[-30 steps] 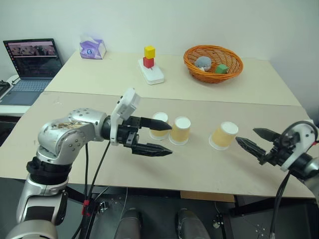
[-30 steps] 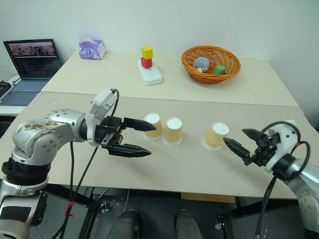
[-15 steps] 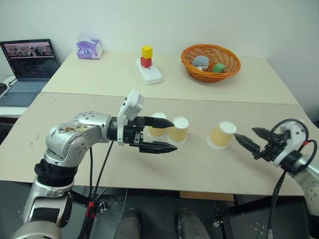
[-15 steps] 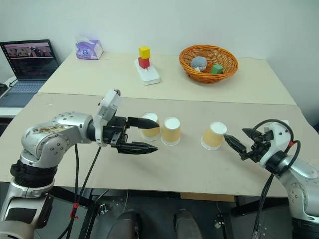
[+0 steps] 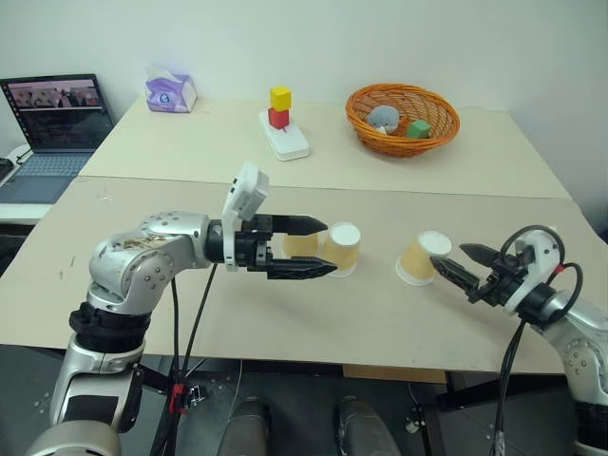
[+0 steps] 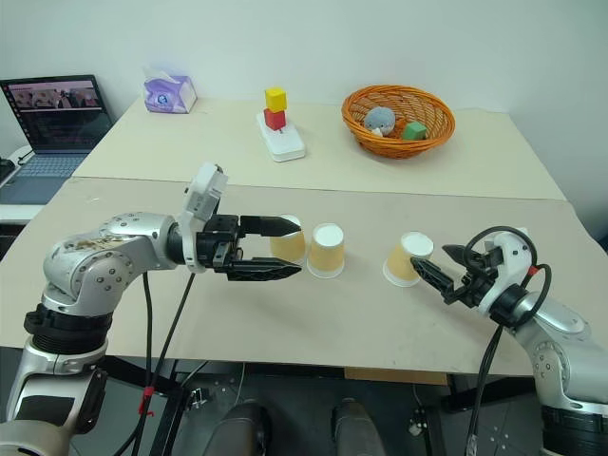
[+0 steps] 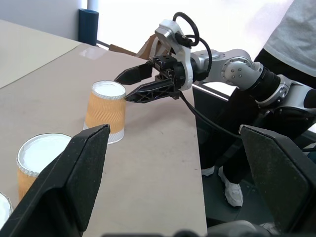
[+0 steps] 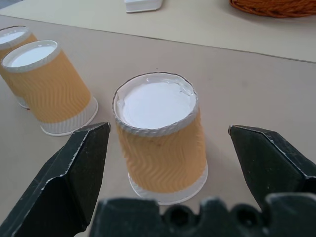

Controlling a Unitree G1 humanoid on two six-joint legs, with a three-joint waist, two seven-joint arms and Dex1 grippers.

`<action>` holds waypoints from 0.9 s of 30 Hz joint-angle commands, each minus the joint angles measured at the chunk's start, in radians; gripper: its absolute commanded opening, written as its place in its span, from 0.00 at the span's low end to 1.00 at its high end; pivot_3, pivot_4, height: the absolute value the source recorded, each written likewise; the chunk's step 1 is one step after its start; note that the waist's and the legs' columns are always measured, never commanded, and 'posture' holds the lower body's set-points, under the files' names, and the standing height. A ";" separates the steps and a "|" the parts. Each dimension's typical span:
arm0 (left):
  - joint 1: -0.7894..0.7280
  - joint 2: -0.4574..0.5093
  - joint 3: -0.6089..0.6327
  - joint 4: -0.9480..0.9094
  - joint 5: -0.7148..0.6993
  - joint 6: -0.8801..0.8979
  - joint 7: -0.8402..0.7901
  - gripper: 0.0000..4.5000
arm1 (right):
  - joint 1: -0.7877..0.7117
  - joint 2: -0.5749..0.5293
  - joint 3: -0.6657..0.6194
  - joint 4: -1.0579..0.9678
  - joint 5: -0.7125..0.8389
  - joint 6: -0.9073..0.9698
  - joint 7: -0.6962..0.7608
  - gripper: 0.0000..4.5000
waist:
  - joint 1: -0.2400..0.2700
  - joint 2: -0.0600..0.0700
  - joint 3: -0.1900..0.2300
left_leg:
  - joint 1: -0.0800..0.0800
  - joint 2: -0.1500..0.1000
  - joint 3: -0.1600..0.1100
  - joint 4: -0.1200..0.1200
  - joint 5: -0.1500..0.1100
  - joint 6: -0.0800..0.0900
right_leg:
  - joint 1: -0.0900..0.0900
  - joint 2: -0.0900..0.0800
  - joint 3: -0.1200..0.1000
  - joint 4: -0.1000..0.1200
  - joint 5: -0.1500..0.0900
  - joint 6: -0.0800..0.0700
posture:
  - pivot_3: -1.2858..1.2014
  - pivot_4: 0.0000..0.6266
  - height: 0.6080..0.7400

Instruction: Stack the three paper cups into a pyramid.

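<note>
nothing is stacked yet: all three paper cups stand upside down on the near worktop (image 5: 313,313), none on top of another, so the whole pyramid is left to build. nearest, the right pincer (image 5: 454,267) is spread wide and empty, its tips just beside the lone right cup (image 5: 423,258), while the left pincer (image 5: 318,247) is also wide open and empty, its fingers in the air near the left cup (image 6: 288,246), with the middle cup (image 5: 342,249) just beyond its tips.

The three paper cups (image 8: 160,143) have matt, ridged tan sides and smooth white bases. The table (image 5: 380,323) looks matt beige laminate. The basket (image 5: 403,116) is woven orange wicker.
</note>
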State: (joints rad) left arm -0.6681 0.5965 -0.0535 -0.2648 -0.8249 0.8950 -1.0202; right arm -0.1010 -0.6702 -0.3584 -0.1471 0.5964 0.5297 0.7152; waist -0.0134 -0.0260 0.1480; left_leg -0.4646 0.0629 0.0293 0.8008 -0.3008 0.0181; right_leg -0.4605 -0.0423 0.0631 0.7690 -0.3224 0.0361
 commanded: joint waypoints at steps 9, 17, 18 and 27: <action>-0.015 0.035 0.065 -0.040 -0.030 0.010 0.020 1.00 | -0.093 0.028 0.062 0.080 -0.036 -0.055 0.036 1.00 | -0.001 0.001 0.001 | 0.000 0.000 0.000 0.000 0.000 0.000 | 0.000 0.000 0.000 0.000 0.000 0.000 | 0.52 0.24 0.44; 0.049 0.102 0.058 -0.045 -0.003 -0.009 -0.001 1.00 | -0.164 0.036 0.094 0.179 -0.072 -0.097 0.062 1.00 | -0.001 0.003 0.002 | 0.000 0.000 0.000 0.000 0.000 0.000 | 0.000 0.000 0.000 0.000 0.000 0.000 | 0.52 0.24 0.44; 0.057 0.105 0.057 -0.048 -0.004 -0.007 0.000 1.00 | -0.169 0.037 0.097 0.186 -0.075 -0.102 0.063 1.00 | -0.001 0.003 0.002 | 0.000 0.000 0.000 0.000 0.000 0.000 | 0.000 0.000 0.000 0.000 0.000 0.000 | 0.52 0.24 0.44; 0.116 0.120 0.080 -0.041 0.029 -0.038 0.024 1.00 | -0.185 0.047 0.083 0.213 -0.087 -0.131 0.055 0.58 | 0.000 0.003 0.003 | -0.001 0.000 0.000 0.000 0.000 0.000 | -0.001 0.000 0.000 0.000 0.000 0.000 | 0.52 0.24 0.44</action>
State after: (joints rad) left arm -0.5497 0.7043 -0.0143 -0.2883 -0.8037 0.8877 -1.0026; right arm -0.2649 -0.6203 -0.2451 0.0731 0.5118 0.4256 0.7795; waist -0.0136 -0.0227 0.1510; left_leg -0.4658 0.0629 0.0296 0.8008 -0.3008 0.0181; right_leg -0.4620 -0.0423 0.0633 0.7691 -0.3223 0.0361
